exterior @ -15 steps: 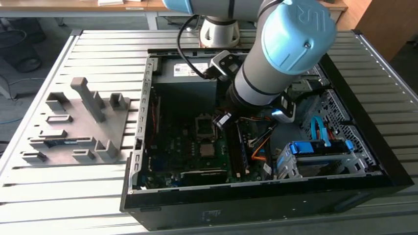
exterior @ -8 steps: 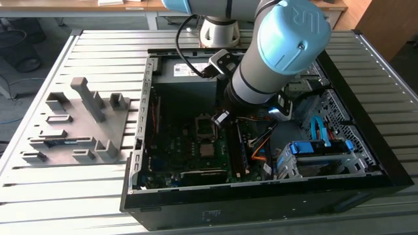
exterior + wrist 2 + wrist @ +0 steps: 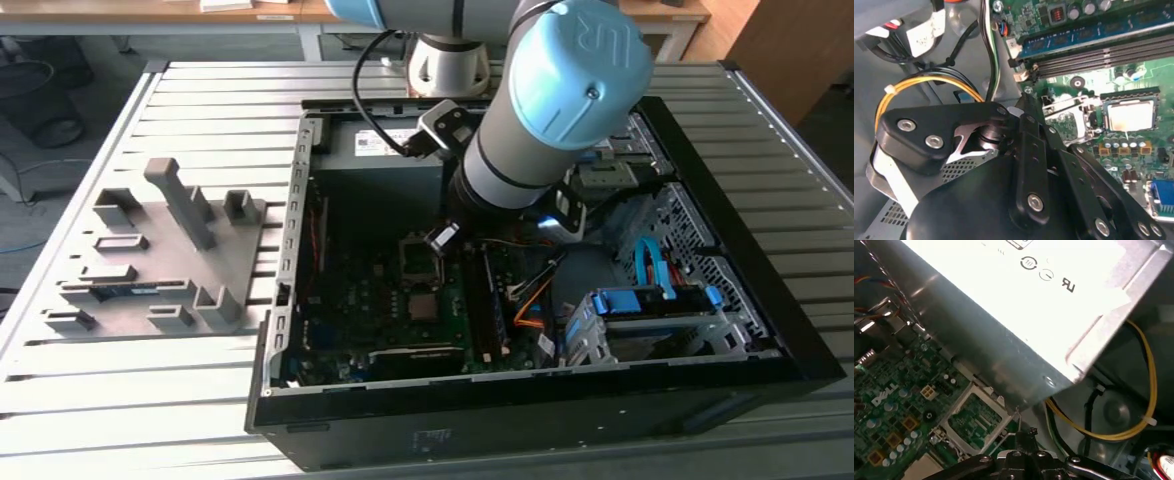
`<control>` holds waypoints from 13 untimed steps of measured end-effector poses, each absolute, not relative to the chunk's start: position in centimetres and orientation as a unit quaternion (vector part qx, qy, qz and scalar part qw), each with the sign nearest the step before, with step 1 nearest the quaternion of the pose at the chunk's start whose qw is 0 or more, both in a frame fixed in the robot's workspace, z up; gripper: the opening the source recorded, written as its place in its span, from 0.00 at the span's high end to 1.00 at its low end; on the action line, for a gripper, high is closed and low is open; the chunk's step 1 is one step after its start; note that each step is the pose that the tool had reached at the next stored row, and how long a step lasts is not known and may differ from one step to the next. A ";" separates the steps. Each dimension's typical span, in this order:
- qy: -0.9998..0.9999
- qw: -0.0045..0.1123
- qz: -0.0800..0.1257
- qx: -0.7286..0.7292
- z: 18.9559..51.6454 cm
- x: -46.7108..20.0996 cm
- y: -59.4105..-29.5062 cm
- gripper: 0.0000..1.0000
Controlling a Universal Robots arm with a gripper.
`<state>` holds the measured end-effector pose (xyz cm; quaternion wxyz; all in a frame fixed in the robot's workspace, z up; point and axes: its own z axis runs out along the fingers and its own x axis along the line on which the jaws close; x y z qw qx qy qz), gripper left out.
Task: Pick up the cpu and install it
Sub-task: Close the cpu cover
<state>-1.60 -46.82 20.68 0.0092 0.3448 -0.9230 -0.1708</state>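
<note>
Cpu (image 3: 423, 305) is sitting flat on the motherboard (image 3: 350, 300), at 6 o'clock from the socket's open metal frame in the exterior view. Probably light, stiff, fragile underneath, so I'm thinking edges only. Pincer (image 3: 445, 238) is hanging just past the socket around 1 o'clock; it's shut.

On the counter (image 3: 200, 400), the fixture tray (image 3: 160, 250) lies at the exterior view's left, beside the open computer case (image 3: 534, 420), in which the motherboard (image 3: 360, 290) lies flat, the cpu (image 3: 422, 305) on it, the memory slots (image 3: 483, 300) near the cpu toward the exterior view's right, and the power supply (image 3: 380, 190) at the far end.
</note>
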 end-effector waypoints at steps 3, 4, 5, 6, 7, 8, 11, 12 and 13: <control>-0.923 0.009 -0.172 0.343 20.4 -1.6 -46.5 0.90; -0.923 0.008 -0.173 0.343 20.3 -1.6 -46.4 0.90; -0.923 0.008 -0.174 0.343 20.2 -1.6 -46.3 0.90; -0.923 0.007 -0.175 0.342 20.2 -1.6 -46.3 0.90; -0.923 0.007 -0.175 0.342 20.0 -1.6 -46.2 0.90; -0.923 0.007 -0.176 0.342 19.9 -1.6 -46.1 0.90; -0.923 0.006 -0.177 0.341 19.7 -1.7 -46.0 0.90; -0.923 0.006 -0.178 0.341 19.6 -1.7 -46.0 0.90; -0.923 0.006 -0.178 0.341 19.5 -1.7 -45.9 0.90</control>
